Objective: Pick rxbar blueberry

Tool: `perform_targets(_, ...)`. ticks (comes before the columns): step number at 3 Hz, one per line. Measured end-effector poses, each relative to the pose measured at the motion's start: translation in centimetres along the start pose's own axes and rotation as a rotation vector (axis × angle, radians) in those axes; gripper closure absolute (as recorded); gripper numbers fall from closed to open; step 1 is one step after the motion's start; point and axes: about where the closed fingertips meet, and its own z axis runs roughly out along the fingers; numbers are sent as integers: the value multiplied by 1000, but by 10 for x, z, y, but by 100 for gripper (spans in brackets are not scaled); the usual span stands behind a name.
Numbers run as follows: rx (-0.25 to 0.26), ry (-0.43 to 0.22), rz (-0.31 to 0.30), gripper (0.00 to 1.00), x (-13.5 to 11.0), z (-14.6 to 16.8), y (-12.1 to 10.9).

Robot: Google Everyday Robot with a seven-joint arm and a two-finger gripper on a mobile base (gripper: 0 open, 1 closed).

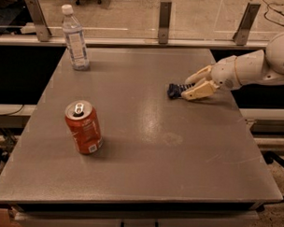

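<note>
The rxbar blueberry [175, 90] is a small dark navy wrapper lying on the grey table [146, 134] at the right middle. My gripper [188, 87] reaches in from the right at table level, with its cream fingers [199, 90] on either side of the bar's right end, which they hide. The fingers look closed onto the bar. The bar still rests on the table top.
An orange-red soda can [83, 127] stands upright at the left front. A clear water bottle [75, 38] stands at the back left corner. Metal posts [164, 20] and a rail run along the table's far edge.
</note>
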Motion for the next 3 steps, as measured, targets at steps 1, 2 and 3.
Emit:
perform_targets(1,0,0,0,100,0,0,0)
perform_targets(2,0,0,0,100,0,0,0)
perform_targets(3,0,-1,0,100,-1,0,0)
